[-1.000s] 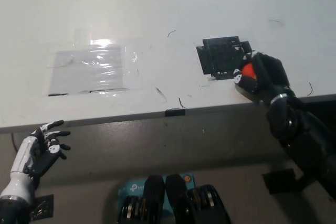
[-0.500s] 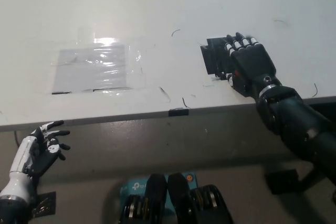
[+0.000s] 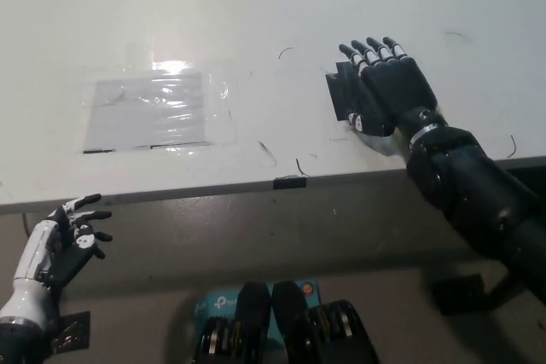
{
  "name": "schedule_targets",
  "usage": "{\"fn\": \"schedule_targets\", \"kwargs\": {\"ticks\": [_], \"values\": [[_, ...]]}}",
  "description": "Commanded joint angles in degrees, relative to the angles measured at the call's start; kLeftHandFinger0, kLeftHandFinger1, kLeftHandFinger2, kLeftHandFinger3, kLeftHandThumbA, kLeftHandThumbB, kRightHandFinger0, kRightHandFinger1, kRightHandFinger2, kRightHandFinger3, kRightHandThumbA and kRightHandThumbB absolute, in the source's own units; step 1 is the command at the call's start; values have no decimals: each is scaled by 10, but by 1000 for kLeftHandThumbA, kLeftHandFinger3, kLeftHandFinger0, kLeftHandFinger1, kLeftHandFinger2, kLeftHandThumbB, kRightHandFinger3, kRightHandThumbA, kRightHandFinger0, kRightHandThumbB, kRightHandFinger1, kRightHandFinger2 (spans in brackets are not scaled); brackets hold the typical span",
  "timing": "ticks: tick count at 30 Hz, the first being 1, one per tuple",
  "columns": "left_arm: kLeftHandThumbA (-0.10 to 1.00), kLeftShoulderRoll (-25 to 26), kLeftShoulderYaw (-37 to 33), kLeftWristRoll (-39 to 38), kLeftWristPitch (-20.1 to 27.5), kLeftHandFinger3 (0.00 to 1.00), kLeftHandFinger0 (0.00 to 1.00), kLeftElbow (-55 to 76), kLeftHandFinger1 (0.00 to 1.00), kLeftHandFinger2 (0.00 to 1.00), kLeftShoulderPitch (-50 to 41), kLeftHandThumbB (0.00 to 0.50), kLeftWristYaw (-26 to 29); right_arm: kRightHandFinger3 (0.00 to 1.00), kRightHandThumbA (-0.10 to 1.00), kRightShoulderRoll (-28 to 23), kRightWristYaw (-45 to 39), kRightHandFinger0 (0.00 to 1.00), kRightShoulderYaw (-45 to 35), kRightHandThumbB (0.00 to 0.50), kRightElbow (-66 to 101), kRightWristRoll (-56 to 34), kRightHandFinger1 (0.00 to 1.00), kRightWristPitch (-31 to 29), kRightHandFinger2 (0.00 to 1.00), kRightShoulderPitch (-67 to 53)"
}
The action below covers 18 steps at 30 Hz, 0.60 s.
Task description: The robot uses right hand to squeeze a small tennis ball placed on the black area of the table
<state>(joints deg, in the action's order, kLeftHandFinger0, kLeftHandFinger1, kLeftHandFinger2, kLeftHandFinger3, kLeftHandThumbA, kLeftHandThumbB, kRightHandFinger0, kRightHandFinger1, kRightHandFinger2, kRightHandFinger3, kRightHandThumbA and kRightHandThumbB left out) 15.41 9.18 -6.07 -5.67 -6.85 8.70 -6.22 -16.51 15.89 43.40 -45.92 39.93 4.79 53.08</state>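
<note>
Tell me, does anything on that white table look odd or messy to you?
A few things. The tennis ball cannot be seen: the black right robot hand is raised over the black patch. A crinkled clear film is stuck on the table, and thin dark scratch-like marks dot it. The white left robot hand rests below the table edge.

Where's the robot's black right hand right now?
In the head view, the right hand is raised at the table's right side, fingers spread over the black area, near the front edge.
</note>
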Motion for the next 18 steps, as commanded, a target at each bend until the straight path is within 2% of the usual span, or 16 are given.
{"fn": "schedule_targets", "kwargs": {"ticks": [1,4,7,10,11,12,13,14,15,18], "values": [[-9,14,1,5,9,745,392,16,471,630,-1,0,-2,1000,777,-20,-48,1000,-32,459,55,13,1000,14,1000,16],[-10,14,2,5,8,750,397,17,474,630,-2,0,-2,1000,744,-29,-92,1000,-63,428,116,-2,1000,34,1000,8],[7,13,5,1,8,747,410,17,483,629,-6,0,-3,1000,730,-39,-137,1000,-93,417,186,-7,1000,61,1000,-2],[20,14,5,3,19,727,423,12,491,620,-9,0,-3,1000,469,-58,-159,1000,-152,286,321,-26,1000,89,1000,-30],[21,14,5,3,19,725,421,12,490,619,-9,0,-3,1000,432,-61,-156,1000,-167,274,346,-33,1000,83,1000,-39],[23,15,5,4,20,728,431,13,501,633,-9,0,-3,1000,410,-71,-150,1000,-200,234,441,-27,1000,110,1000,-65],[30,15,7,2,15,748,434,13,502,645,-9,0,-2,1000,373,-71,-133,809,-218,216,479,-22,1000,106,1000,-80],[31,16,6,5,17,751,432,14,501,646,-9,0,-2,1000,387,-74,-132,727,-238,180,531,-19,1000,119,1000,-101],[40,17,6,6,17,766,428,13,504,660,-9,0,-1,1000,382,-73,-131,676,-248,160,548,-17,1000,121,1000,-110],[27,17,7,5,12,780,392,14,471,639,-5,0,0,1000,340,-71,-91,561,-315,141,634,-37,994,106,1000,-177]]}}
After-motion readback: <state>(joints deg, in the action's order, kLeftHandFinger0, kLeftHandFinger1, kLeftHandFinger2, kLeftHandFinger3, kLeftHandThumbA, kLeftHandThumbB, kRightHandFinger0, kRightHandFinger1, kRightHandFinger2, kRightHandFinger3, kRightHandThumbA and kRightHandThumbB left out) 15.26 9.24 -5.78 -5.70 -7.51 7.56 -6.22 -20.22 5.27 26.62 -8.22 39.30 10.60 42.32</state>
